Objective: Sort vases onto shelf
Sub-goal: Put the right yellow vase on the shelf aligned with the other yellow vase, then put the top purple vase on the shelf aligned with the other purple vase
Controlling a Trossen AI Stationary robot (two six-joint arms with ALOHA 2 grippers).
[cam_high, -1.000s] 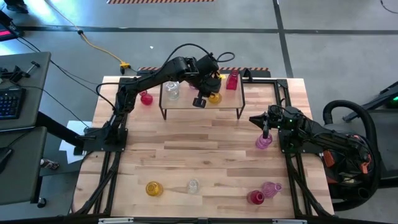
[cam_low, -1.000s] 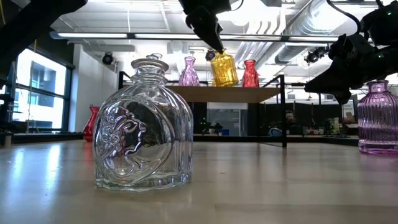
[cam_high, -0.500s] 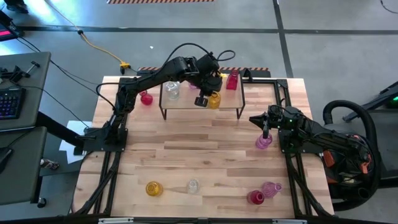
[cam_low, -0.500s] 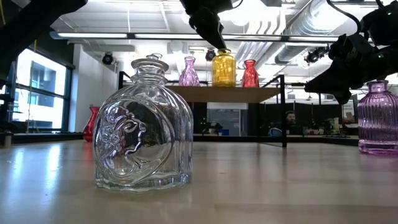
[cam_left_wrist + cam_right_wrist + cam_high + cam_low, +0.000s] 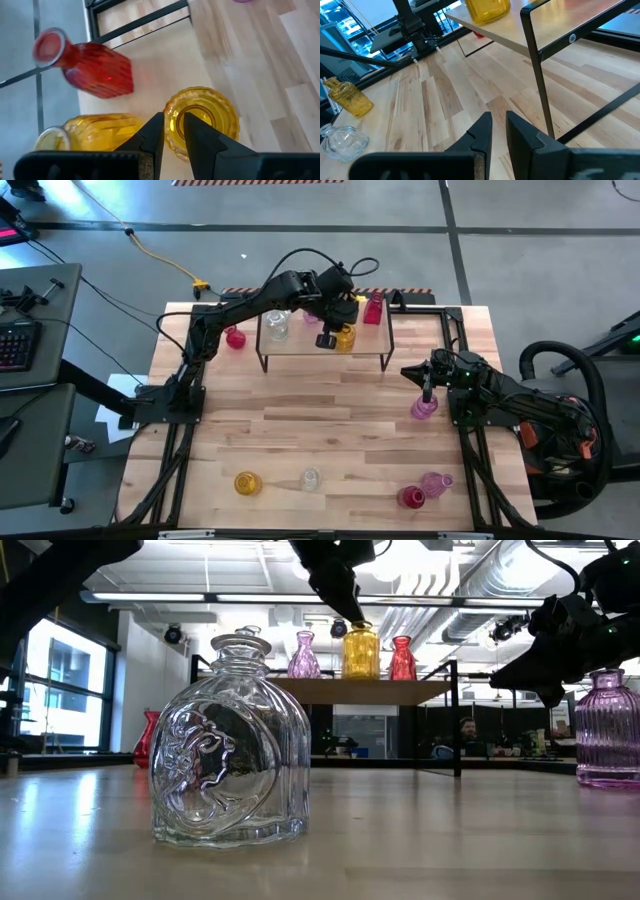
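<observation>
On the wooden shelf [image 5: 300, 350] stand a clear vase [image 5: 275, 327], a pink-purple vase [image 5: 303, 656], two yellow vases and a red vase [image 5: 373, 308]. My left gripper [image 5: 174, 122] reaches down over the shelf and is shut on the nearer yellow vase [image 5: 345, 337]. The second yellow vase [image 5: 95, 132] stands just behind it. My right gripper [image 5: 499, 120] is shut on nothing at the table's right side, just above a purple vase [image 5: 424, 408] that stands on the tabletop. My left gripper pinches the yellow vase's mouth rim [image 5: 169, 117] between its two fingers, one finger [image 5: 200, 137] inside the mouth and the other outside. The fingers slant down from above, from the table's left. The vase stands upright with its base on the shelf board.
On the tabletop stand a red vase [image 5: 235, 338] left of the shelf, a yellow one [image 5: 247, 482] and a clear one [image 5: 311, 478] near the front edge, and a pink [image 5: 435, 483] and a red one [image 5: 411, 498] at the front right. Bare wood lies between.
The yellow vase in my left gripper was tilted, its mouth leaning toward the table's left. It now stands upright on the shelf. The gripper has stayed on its rim and has hardly shifted.
</observation>
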